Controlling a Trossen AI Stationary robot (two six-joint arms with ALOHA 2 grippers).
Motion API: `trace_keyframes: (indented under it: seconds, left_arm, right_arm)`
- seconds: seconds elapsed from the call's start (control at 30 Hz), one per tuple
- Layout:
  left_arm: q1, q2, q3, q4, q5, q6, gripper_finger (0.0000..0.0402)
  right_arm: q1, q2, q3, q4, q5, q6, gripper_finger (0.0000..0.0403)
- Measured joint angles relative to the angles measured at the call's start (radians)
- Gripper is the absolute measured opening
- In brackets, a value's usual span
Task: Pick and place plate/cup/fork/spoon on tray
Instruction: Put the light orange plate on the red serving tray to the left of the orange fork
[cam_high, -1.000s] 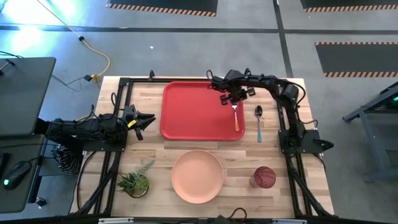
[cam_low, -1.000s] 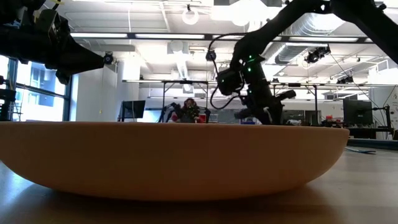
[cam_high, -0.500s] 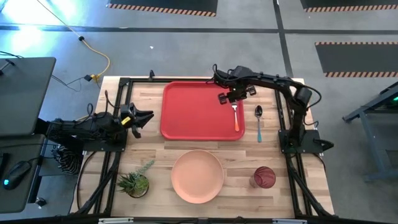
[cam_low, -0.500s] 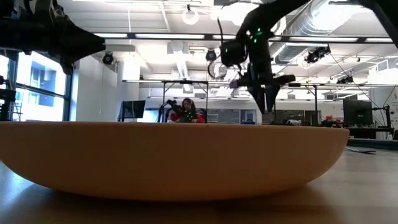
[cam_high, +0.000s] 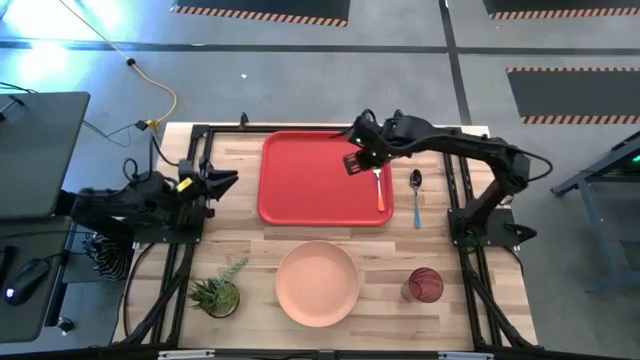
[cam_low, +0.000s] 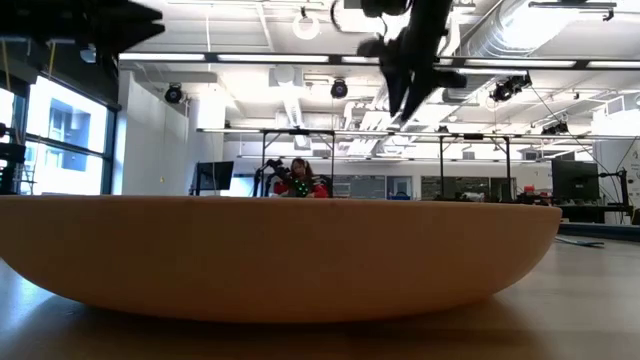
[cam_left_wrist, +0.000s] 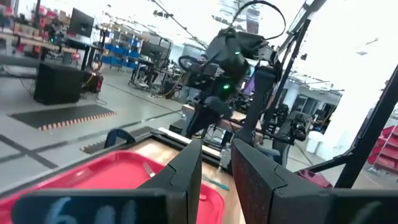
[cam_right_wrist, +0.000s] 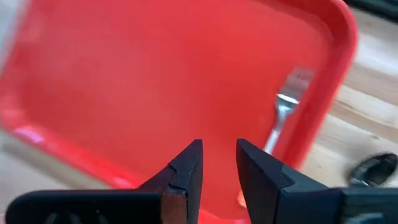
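Right gripper (cam_high: 352, 163) has lifted off the slim orange-handled fork (cam_high: 379, 186) and shifted inward over the large red rectangular tray (cam_high: 310, 180); fingers (cam_right_wrist: 186, 168) narrowly parted, holding nothing. Fork lies along tray's right edge. Blue-handled spoon (cam_high: 416, 196) on wooden bench (cam_high: 240, 250) beside tray. Left gripper (cam_high: 222, 180) pulled back at bench's left edge, fingers (cam_left_wrist: 186, 171) slightly apart, empty. Person (cam_low: 300, 180) in room behind.

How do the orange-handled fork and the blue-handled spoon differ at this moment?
The slim fork with silver tines and orange-red handle lies inside the large red rectangular tray, along its right rim; the slim spoon with dark metal bowl and light blue handle lies on the bare wooden table just right of the tray. The fork's head is tined, the spoon's rounded. Both lie flat, roughly parallel, heads toward the far edge, ungripped.
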Motion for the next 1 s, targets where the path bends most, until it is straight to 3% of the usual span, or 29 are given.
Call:
trace_keyframes:
  seconds: [0.2,0.4,0.77,1.0]
  left_arm:
    - [0.000,0.121,0.126,-0.040,-0.005,0.077,0.0076]
    - [0.000,0.288,0.300,-0.211,-0.024,0.140,0.0076]
    - [0.000,0.557,0.535,-0.443,-0.137,0.155,0.0078]
    - [0.001,0.702,0.642,-0.460,-0.167,0.144,0.0118]
  right_arm:
    - [0.074,-0.098,0.000,0.076,0.072,-0.005,0.0087]
    - [0.126,-0.191,0.000,0.162,0.139,-0.068,0.0087]
    - [0.139,-0.289,0.000,0.214,0.133,-0.191,0.0087]
    - [0.139,-0.306,0.000,0.207,0.118,-0.252,0.0087]
